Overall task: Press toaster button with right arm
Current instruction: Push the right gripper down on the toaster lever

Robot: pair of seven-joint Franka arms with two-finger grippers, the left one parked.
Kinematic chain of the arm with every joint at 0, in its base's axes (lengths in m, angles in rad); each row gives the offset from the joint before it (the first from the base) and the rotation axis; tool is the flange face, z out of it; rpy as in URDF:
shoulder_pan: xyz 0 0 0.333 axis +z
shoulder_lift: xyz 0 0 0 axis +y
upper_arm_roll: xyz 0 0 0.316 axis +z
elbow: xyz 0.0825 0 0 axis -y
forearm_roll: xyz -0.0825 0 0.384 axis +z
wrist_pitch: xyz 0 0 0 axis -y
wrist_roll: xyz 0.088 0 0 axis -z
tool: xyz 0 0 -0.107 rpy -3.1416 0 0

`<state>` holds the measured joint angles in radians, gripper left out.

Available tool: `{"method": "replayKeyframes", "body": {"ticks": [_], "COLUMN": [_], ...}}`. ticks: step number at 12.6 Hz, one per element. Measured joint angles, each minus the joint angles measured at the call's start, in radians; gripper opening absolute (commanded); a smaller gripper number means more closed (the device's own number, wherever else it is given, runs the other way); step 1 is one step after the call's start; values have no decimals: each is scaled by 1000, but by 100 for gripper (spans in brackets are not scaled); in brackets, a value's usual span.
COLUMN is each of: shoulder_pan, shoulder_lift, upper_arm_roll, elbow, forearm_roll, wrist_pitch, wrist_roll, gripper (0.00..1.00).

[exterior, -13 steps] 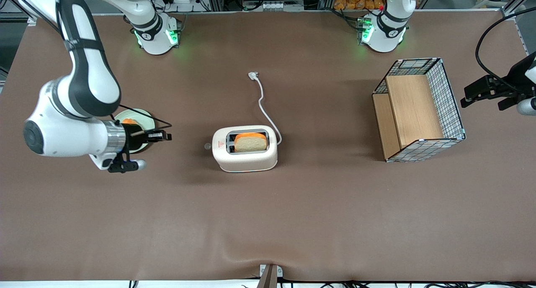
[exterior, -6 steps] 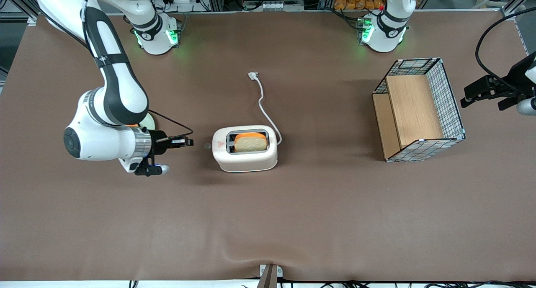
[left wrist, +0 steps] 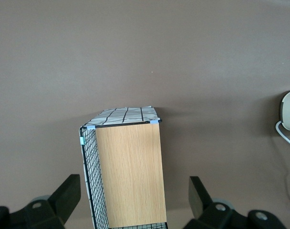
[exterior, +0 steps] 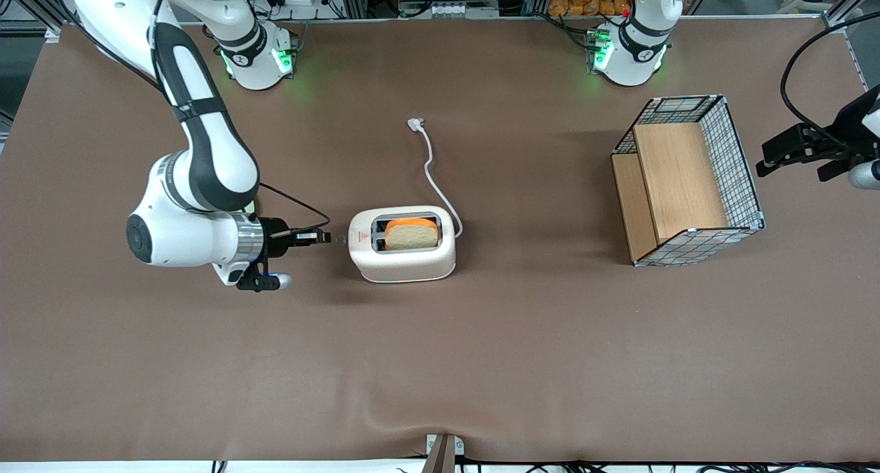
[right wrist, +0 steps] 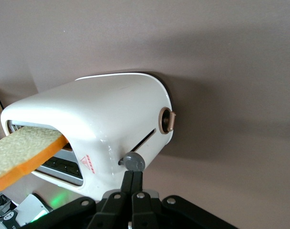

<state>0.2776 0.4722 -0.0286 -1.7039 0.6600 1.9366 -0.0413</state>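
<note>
The white toaster point(exterior: 402, 245) stands mid-table with a slice of bread with an orange crust point(exterior: 411, 233) in its slot. It also shows in the right wrist view point(right wrist: 102, 129). Its small grey round button point(exterior: 339, 239) sticks out of the narrow end by the red triangle mark point(exterior: 359, 237). The right arm point(exterior: 199, 177) reaches in pointing steeply down from the working arm's end. Its gripper point(exterior: 324, 238) is shut and empty, with its tips right at the button point(right wrist: 133, 161). I cannot tell whether they touch.
The toaster's white cord point(exterior: 432, 170) runs away from the front camera to its plug point(exterior: 416, 124). A wire-and-wood basket point(exterior: 687, 181) stands toward the parked arm's end, also in the left wrist view point(left wrist: 126, 171). A pale plate edge point(exterior: 251, 199) peeks from under the right arm.
The right arm has swung toward the toaster, carrying the shut gripper from above the plate to just beside the button. The toaster and bread have not moved.
</note>
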Motion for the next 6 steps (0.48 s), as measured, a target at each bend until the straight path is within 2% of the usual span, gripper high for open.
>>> {"method": "replayKeyframes", "body": {"ticks": [6], "shoulder_pan": [17], "shoulder_lift": [11], "upper_arm_roll": [-1], "elbow": [-14], "forearm_roll": [1], "wrist_pitch": [38], "wrist_roll": [5], "gripper": [0]}}
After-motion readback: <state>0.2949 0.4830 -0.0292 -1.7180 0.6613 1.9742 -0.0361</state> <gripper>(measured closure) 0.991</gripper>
